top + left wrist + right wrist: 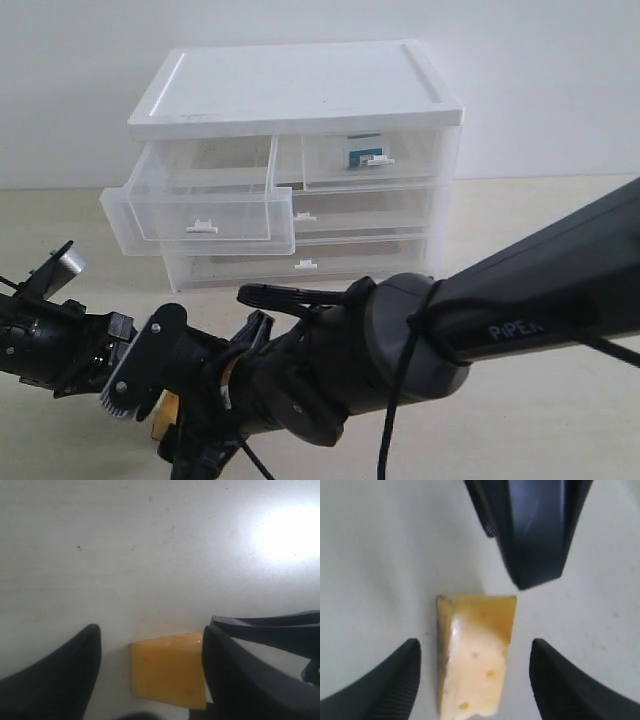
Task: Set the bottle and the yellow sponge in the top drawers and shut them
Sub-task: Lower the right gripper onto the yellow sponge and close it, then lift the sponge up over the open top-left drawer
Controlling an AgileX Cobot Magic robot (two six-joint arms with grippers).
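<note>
The yellow sponge (167,672) lies on the table between the spread fingers of my left gripper (152,635), and one finger looks to be touching its edge. My right gripper (475,647) also stands open astride the sponge (472,665), touching neither side. In the exterior view both arms meet at the bottom left, where a sliver of the sponge (165,412) shows. The left top drawer (200,215) is pulled out. The right top drawer (372,158) is shut, and the bottle's blue-teal label (358,152) shows through it.
The white drawer unit (300,90) stands at the back, with two full-width drawers (300,265) shut below the top ones. The right arm (520,300) stretches across the front of the table. A finger of the other gripper (535,530) hangs close beyond the sponge.
</note>
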